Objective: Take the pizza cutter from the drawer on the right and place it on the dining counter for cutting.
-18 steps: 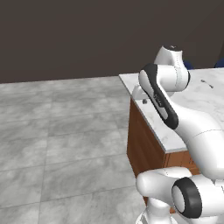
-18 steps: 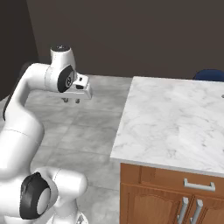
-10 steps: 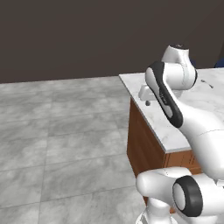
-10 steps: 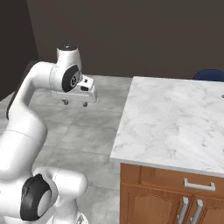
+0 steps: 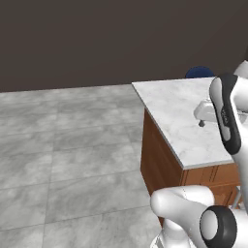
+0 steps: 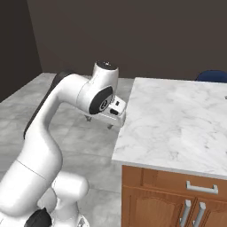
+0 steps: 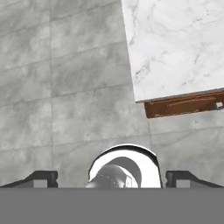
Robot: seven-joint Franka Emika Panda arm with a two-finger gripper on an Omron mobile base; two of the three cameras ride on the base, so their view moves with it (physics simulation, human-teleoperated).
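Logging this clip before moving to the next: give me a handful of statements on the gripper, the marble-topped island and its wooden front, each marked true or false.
1. The gripper holds a pizza cutter. False: nothing sits between its fingers.
2. The white, grey-veined marble top of the dining counter is bare where it shows. True.
3. The gripper is open. True: in the hand view its fingertips stand wide apart.
4. The gripper rests on the marble top. False: it hangs in the air by the counter's edge, over the grey tiled floor.
5. The metal drawer handle on the brown wooden front is pulled out. False: the drawer looks shut.

arm (image 6: 53, 115) — glossy white, rounded links | joints — dark caps
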